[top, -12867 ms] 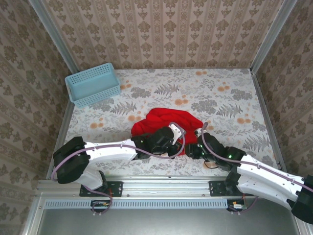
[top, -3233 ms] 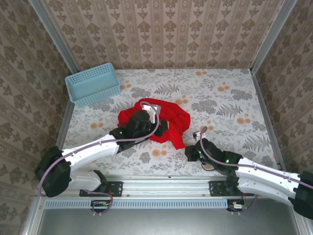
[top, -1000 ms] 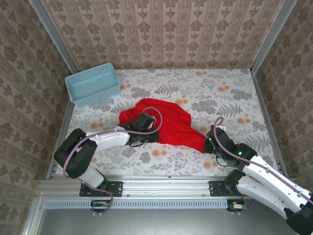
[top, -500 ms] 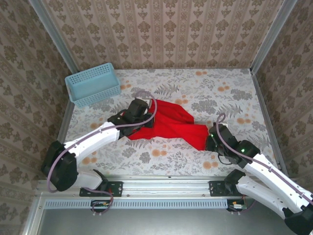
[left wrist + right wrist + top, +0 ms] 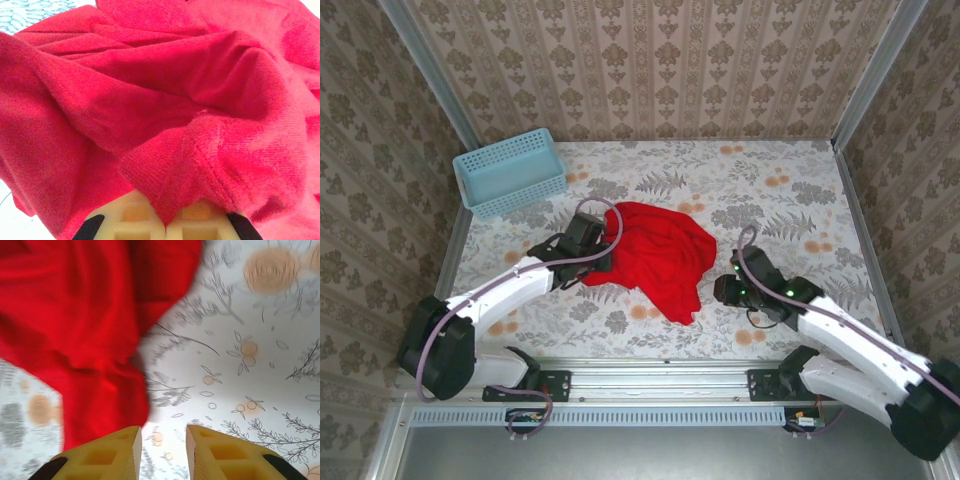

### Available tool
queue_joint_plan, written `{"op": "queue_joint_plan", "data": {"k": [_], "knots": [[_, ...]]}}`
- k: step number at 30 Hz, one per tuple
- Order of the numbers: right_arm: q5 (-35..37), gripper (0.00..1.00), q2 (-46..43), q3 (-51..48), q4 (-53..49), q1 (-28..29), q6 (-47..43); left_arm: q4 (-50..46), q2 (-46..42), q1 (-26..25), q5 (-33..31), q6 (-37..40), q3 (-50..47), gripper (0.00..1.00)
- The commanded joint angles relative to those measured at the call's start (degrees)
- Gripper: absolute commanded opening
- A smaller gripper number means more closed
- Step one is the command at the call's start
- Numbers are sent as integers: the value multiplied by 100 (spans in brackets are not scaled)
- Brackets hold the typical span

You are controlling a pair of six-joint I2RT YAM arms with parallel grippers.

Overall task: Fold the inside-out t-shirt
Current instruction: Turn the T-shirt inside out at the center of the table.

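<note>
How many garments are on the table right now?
1: the red t-shirt, mid-table, with the left gripper shut on its edge. Anything beneath it would be hidden.

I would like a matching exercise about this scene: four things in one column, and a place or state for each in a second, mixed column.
1. bright red cloth t-shirt
2. light blue plastic basket
3. left hand
4. right hand

A. open, holding nothing
B. far left corner of the table
C. crumpled in the middle
D. shut on red cloth

Pairs: 1-C, 2-B, 3-D, 4-A
</note>
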Motion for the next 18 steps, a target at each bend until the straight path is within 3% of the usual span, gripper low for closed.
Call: {"op": "queue_joint_plan", "data": {"k": [1,8,14,16,18], "knots": [[-254,37,484,-321,796,226,-1,-124,115,149,66,-70,-48,0],[-368,50,1179,-244,1616,1054,-425,-167,262,250,125,-30,-31,0],[-180,49,1931,77,1679,1221,-525,-138,390,250,274,-8,32,1],[49,42,2084,214,1569,1231,-510,-138,440,250,326,26,65,3],[247,26,2115,346,1422,1236,-485,-164,525,250,362,64,135,3]]}}
